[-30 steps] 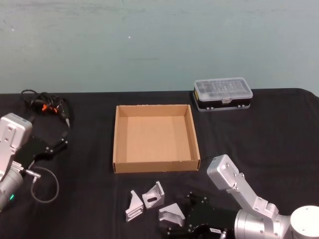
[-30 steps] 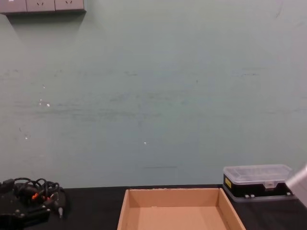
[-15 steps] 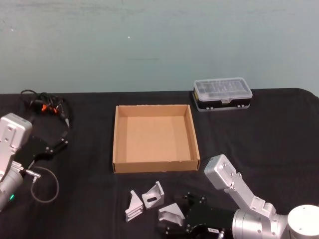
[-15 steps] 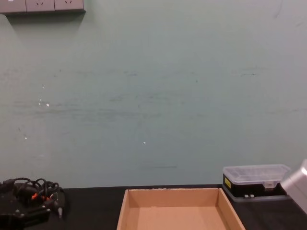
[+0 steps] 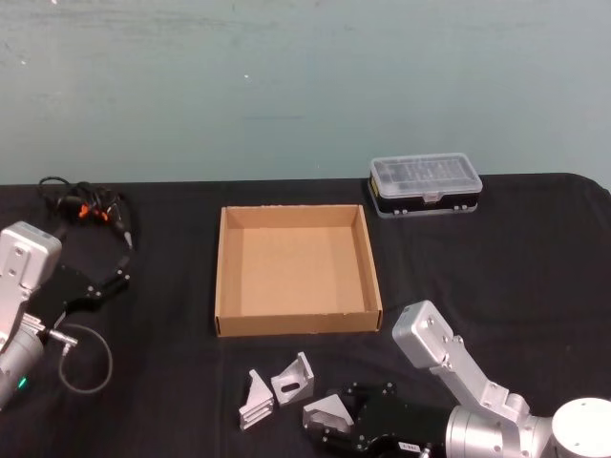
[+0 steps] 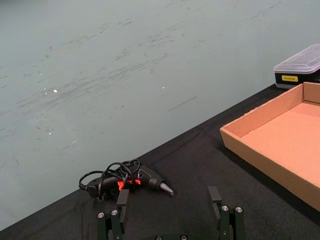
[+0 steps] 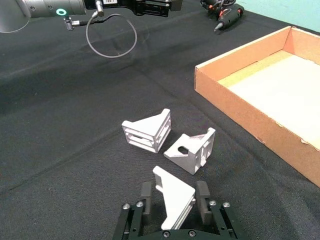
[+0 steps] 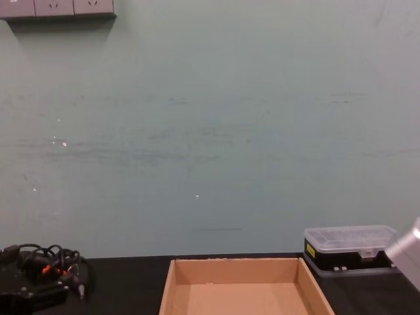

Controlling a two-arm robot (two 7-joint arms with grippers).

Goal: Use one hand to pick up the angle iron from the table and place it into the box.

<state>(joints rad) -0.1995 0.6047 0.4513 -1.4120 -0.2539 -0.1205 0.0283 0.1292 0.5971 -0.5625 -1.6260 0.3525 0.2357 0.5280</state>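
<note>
A black case (image 5: 426, 185) with a clear lid sits far right. A black tool (image 5: 91, 207) with orange marks lies far left, its cord coiled beside it. Behind stands a scuffed pale green wall (image 5: 286, 86), with sockets (image 8: 56, 7) high at its left.

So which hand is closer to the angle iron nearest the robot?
Right. The right hand is around that angle iron; the left hand sits far off at the left side of the table.
</note>
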